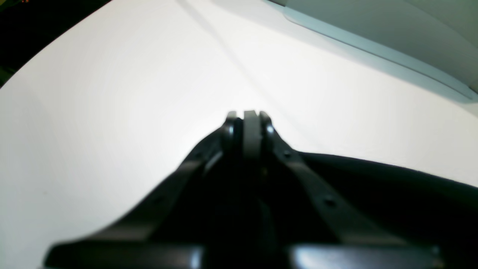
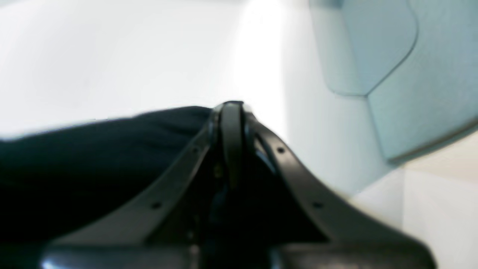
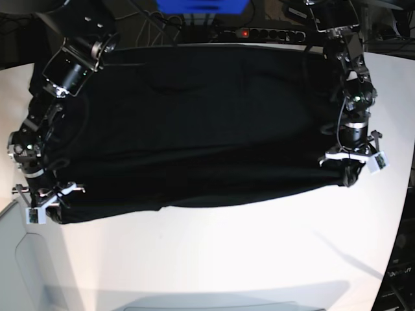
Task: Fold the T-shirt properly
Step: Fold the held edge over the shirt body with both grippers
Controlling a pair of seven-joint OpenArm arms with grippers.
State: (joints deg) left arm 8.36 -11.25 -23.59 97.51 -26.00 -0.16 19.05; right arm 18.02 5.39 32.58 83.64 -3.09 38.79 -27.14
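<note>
The black T-shirt lies spread wide over the back half of the white table. Its near edge is stretched between my two grippers. My left gripper is at the right end of that edge, fingers pressed together, with black cloth hanging beside and under them. My right gripper is at the left end, also shut, with black cloth on its right. No printed graphic or white tag shows.
A power strip with a red light and a blue object sit behind the table. A pale grey-green panel stands at the front left corner and shows in the right wrist view. Table edges run along both sides.
</note>
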